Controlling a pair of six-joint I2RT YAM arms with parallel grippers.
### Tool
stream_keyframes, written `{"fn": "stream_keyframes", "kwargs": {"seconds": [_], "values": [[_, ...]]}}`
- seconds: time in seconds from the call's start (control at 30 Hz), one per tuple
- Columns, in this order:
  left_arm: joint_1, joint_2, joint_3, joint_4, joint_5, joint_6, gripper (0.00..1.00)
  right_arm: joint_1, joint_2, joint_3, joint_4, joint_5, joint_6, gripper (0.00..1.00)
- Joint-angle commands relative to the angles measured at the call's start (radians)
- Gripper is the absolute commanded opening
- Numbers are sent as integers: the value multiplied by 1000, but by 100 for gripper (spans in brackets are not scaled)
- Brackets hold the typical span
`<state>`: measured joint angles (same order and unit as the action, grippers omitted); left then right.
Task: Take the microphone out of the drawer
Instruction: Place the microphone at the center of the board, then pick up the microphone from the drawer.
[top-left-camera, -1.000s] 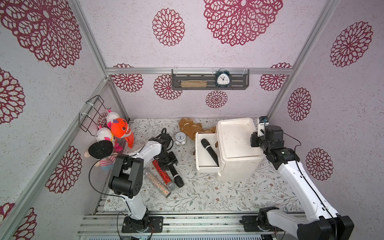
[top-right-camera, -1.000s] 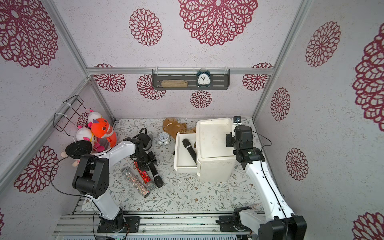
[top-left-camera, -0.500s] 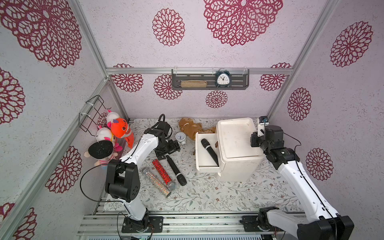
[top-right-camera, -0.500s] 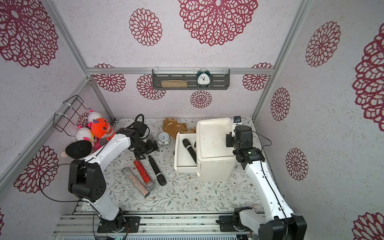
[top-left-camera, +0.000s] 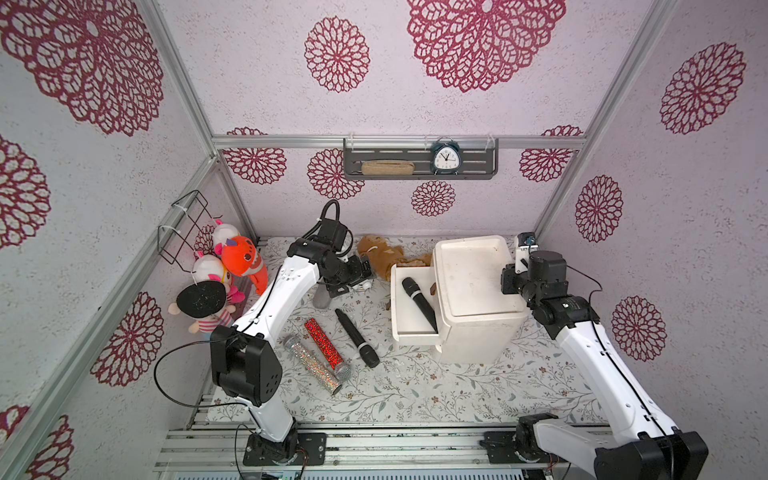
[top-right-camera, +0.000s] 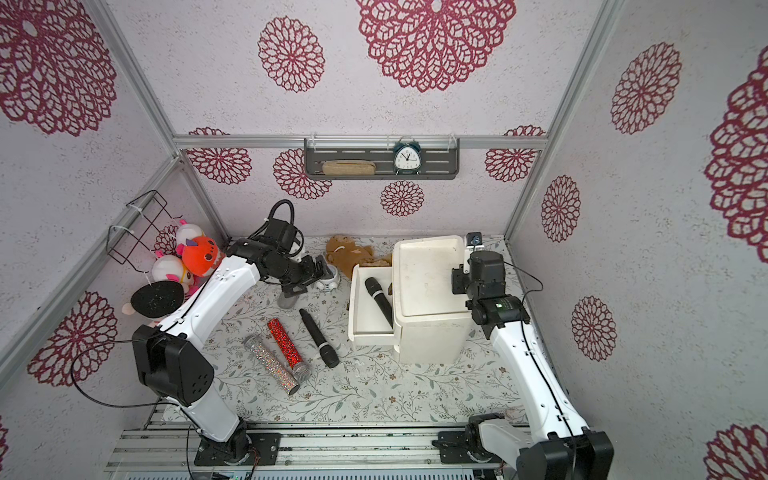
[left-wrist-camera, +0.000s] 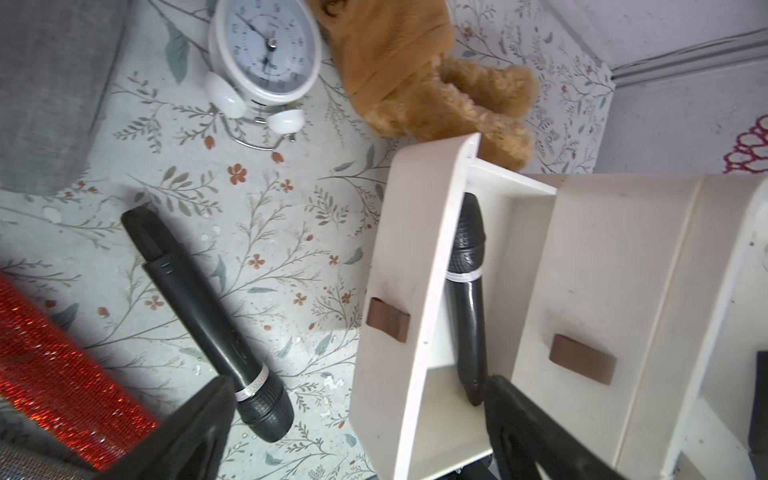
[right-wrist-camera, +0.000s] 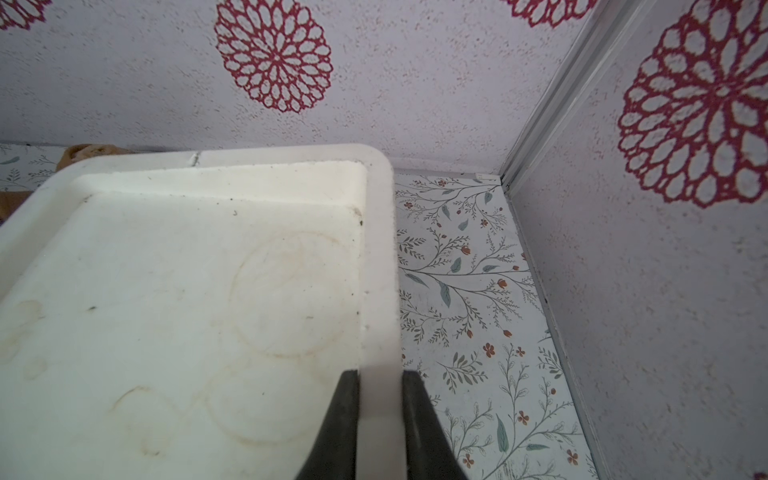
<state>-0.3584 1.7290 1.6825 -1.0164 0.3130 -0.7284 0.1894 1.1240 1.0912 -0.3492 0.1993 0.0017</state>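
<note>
Microphone (top-left-camera: 419, 305), black, handheld, with a mesh head and a thin white band: lies diagonally inside the open lower drawer (top-left-camera: 411, 332), head toward the back wall, seen in both top views (top-right-camera: 379, 302).

Drawer belongs to a cream plastic cabinet (top-left-camera: 473, 282) with brown strap pulls, and is slid out toward the left arm.

Left gripper (left-wrist-camera: 359, 382): jaws spread wide and empty, hovering just beside the drawer front, above the floral mat (top-left-camera: 415, 395).

Right gripper (right-wrist-camera: 380, 378): fingers pressed onto the raised rim of the cabinet top, pinching it.

Second black microphone (top-left-camera: 357, 338): on the mat, near the drawer and apart from it, beside a red glitter cylinder (top-left-camera: 324, 343) and a silver glitter cylinder (top-left-camera: 309, 363).

White twin-bell alarm clock (left-wrist-camera: 266, 54) and brown plush toy (left-wrist-camera: 415, 75): at the back of the mat.
</note>
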Motion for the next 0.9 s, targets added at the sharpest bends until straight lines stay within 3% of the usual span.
{"fn": "stream_keyframes", "kwargs": {"seconds": [0.0, 0.6, 0.8, 0.87], "values": [[-47, 38, 46, -13, 17, 3, 97, 23, -10, 10, 107, 16, -20, 0], [-226, 288, 305, -47, 5, -109, 100, 23, -22, -11, 110, 27, -26, 0], [-236, 300, 268, 31, 45, -204, 78, 22, -23, -13, 112, 31, -31, 0], [-235, 300, 251, 58, 53, -232, 76, 22, -25, -13, 112, 29, -31, 0]]}}
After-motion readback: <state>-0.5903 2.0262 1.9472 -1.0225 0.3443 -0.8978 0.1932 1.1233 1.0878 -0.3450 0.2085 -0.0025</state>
